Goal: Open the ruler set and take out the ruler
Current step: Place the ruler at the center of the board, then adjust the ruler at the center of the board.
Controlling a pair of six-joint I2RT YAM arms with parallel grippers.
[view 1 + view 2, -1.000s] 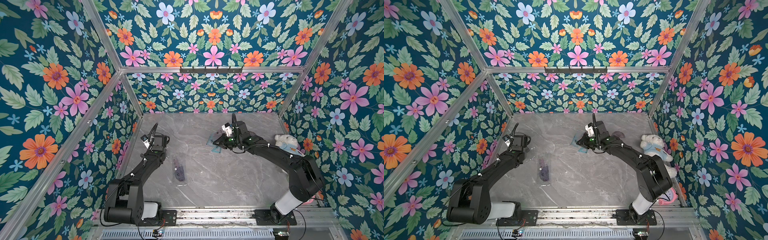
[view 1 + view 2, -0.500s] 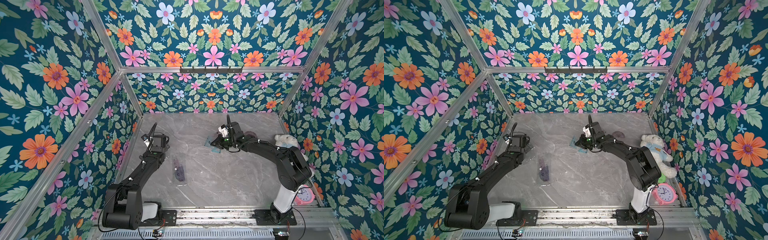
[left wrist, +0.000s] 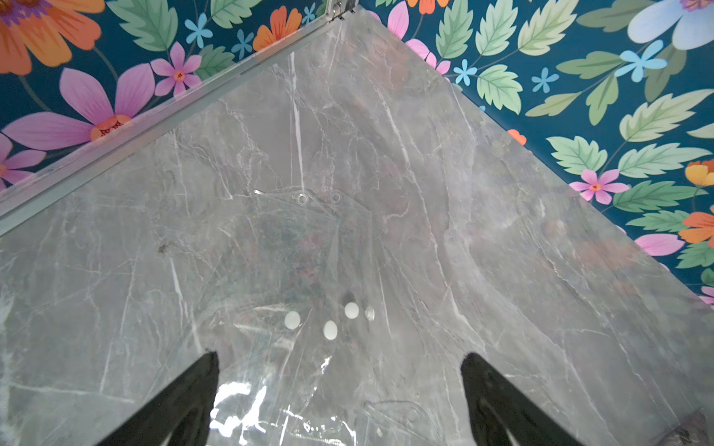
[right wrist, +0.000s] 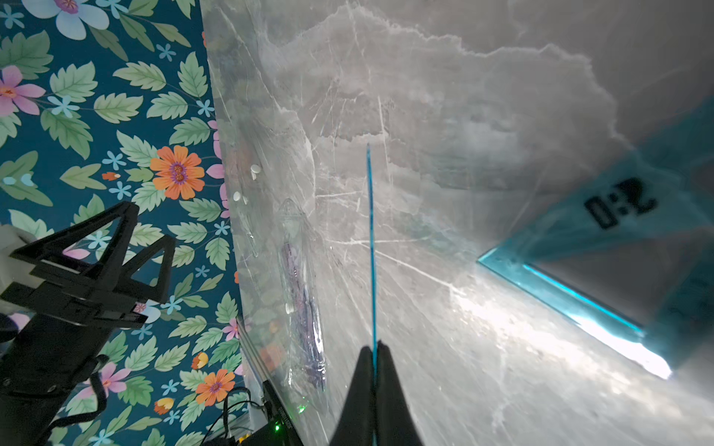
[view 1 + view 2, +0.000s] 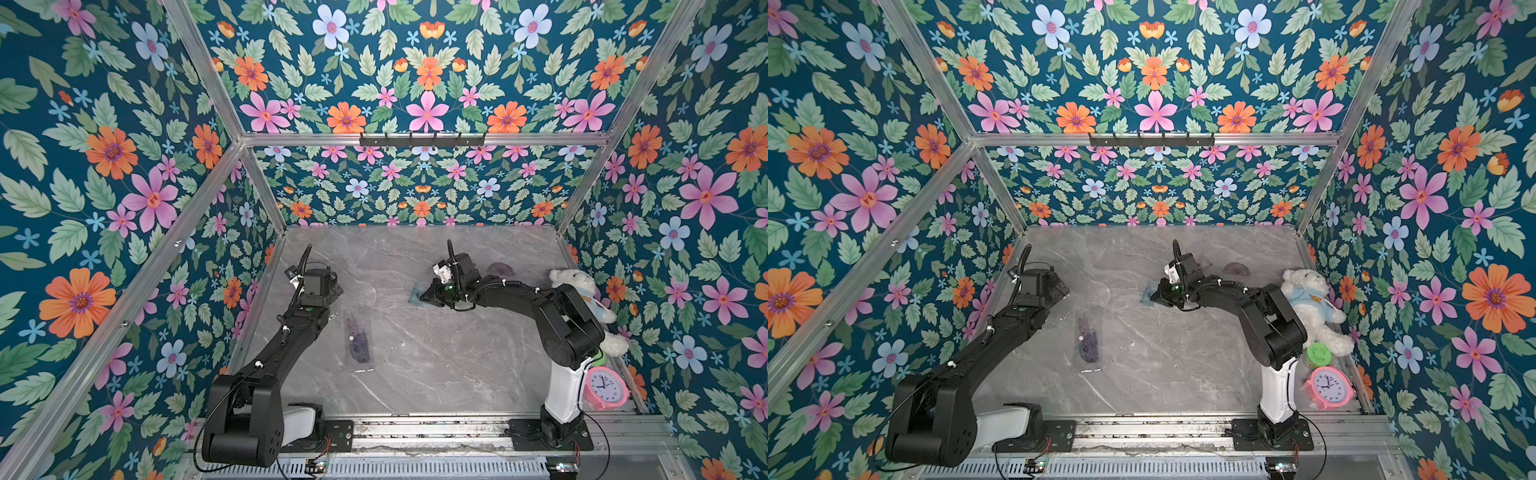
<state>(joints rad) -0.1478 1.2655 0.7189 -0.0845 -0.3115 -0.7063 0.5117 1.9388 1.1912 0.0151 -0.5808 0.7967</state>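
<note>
One thin blue ruler [image 4: 371, 239], likely light, stiff and slick, best pinched across its flat faces near an end, sits clamped edge-on in the right gripper [image 4: 374, 347], well apart from the clear pouch [image 5: 358, 338]. Only the right wrist view shows that pinch. Close by the pouch, the left gripper [image 3: 340, 357] gapes empty

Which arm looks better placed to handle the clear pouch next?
Probably left: the left gripper is open and empty beside the clear pouch; the right gripper is shut on a blue ruler.
</note>
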